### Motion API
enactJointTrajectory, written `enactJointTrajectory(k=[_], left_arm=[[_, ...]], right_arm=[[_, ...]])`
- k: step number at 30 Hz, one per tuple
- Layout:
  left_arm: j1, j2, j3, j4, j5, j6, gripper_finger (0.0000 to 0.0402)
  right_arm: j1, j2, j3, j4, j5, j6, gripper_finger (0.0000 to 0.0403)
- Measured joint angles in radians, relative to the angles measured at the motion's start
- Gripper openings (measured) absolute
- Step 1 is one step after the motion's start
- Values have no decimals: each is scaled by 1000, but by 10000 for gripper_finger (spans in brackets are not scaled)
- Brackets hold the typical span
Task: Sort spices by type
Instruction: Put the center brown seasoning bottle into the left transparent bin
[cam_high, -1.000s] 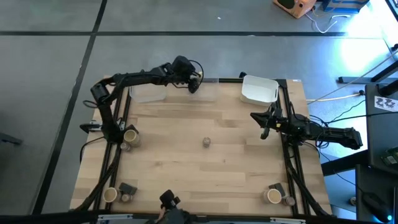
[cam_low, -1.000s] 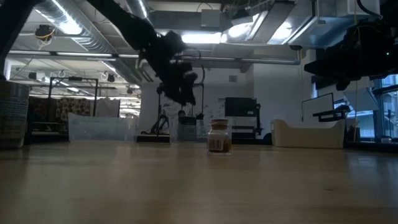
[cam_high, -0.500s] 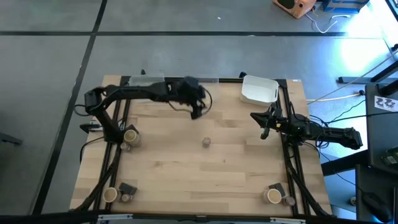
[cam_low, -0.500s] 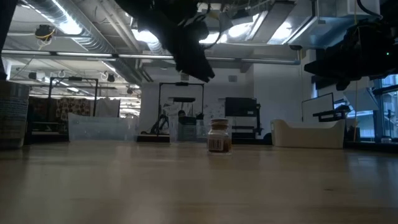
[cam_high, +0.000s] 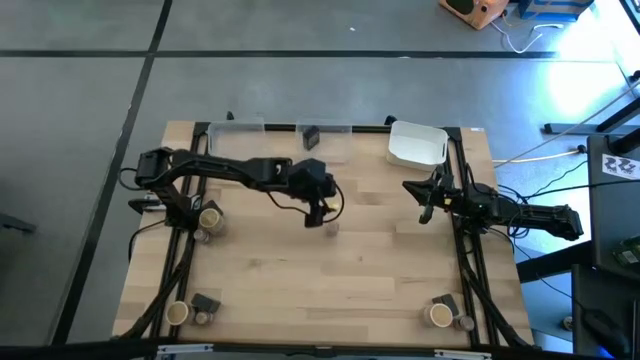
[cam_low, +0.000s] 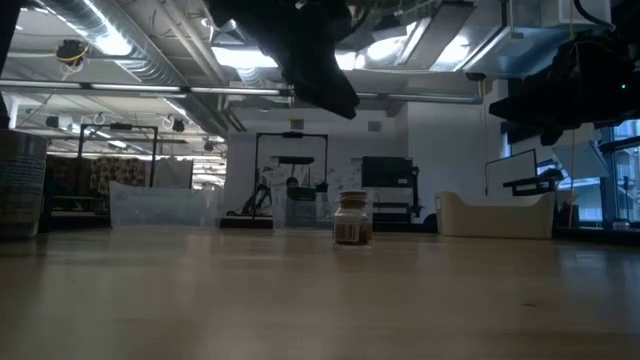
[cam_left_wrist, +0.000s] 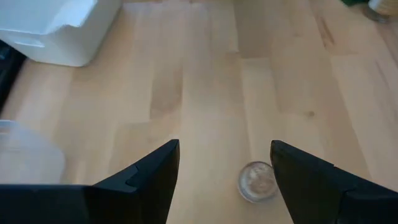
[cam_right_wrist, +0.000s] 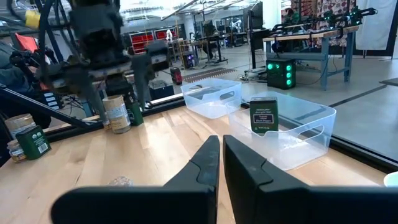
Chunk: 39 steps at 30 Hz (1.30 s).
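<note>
The wooden tabletop (cam_high: 260, 260) carries a white tub (cam_high: 417, 144) at its far right corner. A clear tub (cam_right_wrist: 292, 127), left of the white one along the far edge, holds a dark boxy spice container (cam_right_wrist: 263, 116). The left gripper (cam_high: 316, 213), fingers spread, hovers just beside a small round spice jar (cam_high: 332, 229) standing mid-tabletop. The right gripper (cam_high: 424, 203), pressed together and empty, waits near the white tub.

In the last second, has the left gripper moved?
Yes. The left gripper has swung away from the clear tubs at the table's far edge and now hangs open just beside the small jar mid-table.
</note>
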Motion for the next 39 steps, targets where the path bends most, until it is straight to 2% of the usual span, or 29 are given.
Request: enactJointTrajectory(k=[5, 16, 24, 39], left_arm=[[-32, 27, -53, 55, 0, -2, 241], [-49, 67, -199, 290, 0, -25, 241], [-55, 155, -202, 360, 56, -48, 241], [-62, 223, -200, 375, 57, -59, 241]], right_arm=[[0, 0, 0, 1, 0, 0, 23], [0, 0, 0, 3, -1, 0, 23], [0, 1, 0, 0, -6, 0, 23], [0, 1, 0, 0, -7, 0, 23]])
